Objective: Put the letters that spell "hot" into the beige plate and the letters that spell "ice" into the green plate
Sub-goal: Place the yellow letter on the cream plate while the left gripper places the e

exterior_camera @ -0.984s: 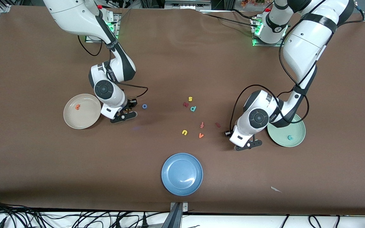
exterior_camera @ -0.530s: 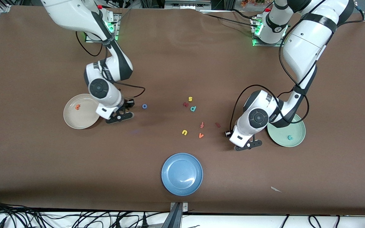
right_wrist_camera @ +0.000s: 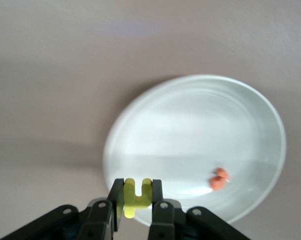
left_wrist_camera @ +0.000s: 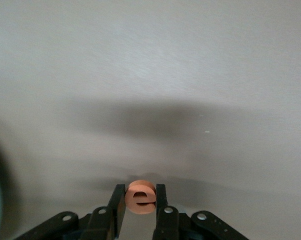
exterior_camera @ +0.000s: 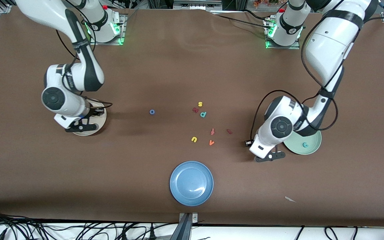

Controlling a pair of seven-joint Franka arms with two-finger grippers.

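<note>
Right gripper (right_wrist_camera: pixel 135 210), fingers pinching yellow h (right_wrist_camera: pixel 136 196), has swung over beige plate (right_wrist_camera: pixel 250 110); left gripper (left_wrist_camera: pixel 140 212) pinches orange e (left_wrist_camera: pixel 140 197).

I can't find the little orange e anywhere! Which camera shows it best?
The left wrist view: the orange e sits pinched between the left gripper's jaws, its shape plain. In the front view the arm hides it, and the right wrist view doesn't show it.
</note>
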